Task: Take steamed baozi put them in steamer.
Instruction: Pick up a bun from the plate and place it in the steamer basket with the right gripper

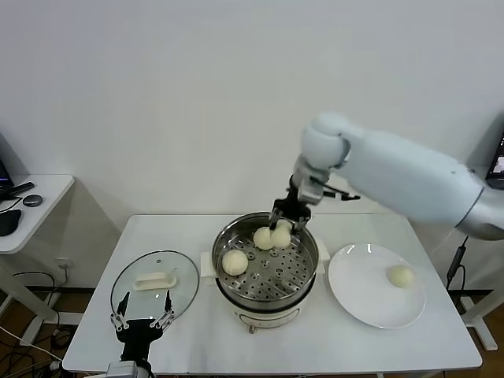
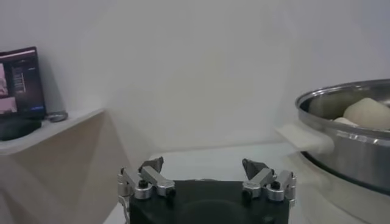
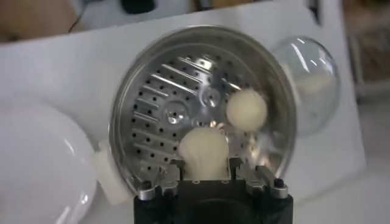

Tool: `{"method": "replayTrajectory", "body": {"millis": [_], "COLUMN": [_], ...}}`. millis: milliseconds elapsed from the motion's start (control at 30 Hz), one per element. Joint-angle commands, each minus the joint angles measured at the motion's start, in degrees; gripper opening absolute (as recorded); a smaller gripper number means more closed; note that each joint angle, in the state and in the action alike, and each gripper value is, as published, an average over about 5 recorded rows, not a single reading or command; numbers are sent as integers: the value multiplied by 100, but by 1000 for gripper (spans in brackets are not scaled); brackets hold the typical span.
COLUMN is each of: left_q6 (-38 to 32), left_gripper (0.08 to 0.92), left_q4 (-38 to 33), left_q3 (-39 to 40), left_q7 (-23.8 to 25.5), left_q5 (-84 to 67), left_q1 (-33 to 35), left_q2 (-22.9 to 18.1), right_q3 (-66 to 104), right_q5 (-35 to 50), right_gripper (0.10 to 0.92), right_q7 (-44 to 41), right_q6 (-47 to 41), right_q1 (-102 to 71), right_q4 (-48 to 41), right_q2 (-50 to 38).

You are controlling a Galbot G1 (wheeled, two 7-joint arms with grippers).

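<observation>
Head view: a white bench (image 1: 197,346) is seen carrying everything, with a smaller side table (image 1: 47,193) standing apart at the robot's left. The steamer (image 1: 266,268) is set near the middle of the bench, its perforated tray exposed. A white plate (image 1: 362,295) is placed just beside it on the robot's right, and a glass lid (image 1: 155,285) with a white handle is laid flat on the robot's left.

The right hand (image 1: 285,223) is held over the far rim of the steamer and is closed on a steamed baozi (image 1: 280,235), which is gripped between its fingers just above the tray; in the right wrist view the bun (image 3: 204,151) is seen clamped between the two fingers. A second bun (image 1: 262,237) is seen touching the held one, and a third (image 1: 235,262) is lying on the tray nearer the lid. A fourth bun (image 1: 401,276) is left on the plate.

The left hand (image 1: 142,321) is parked low at the near edge of the bench, by the lid, with its fingers spread wide and nothing held.
</observation>
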Motion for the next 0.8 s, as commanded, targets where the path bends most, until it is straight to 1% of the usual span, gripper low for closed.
{"method": "replayTrajectory", "body": {"millis": [33, 133, 800], "left_q6": [-3, -2, 16], "left_gripper": [823, 823, 823], "left_q4": [-52, -47, 31], "left_q3": [11, 13, -36], "left_q7": [-2, -1, 23], "left_q5": [3, -8, -75], "left_q1": [23, 24, -77], "left_q2": [-8, -13, -12], "right_q3": [-268, -242, -422], "right_q5": [-977, -1097, -974], "right_gripper": [458, 456, 458], "right_q7": [70, 67, 26], "right_q6": [1118, 1116, 1111], "right_q1": [-351, -488, -834], "right_q4": [532, 466, 230], "right_q2": [428, 501, 722]}}
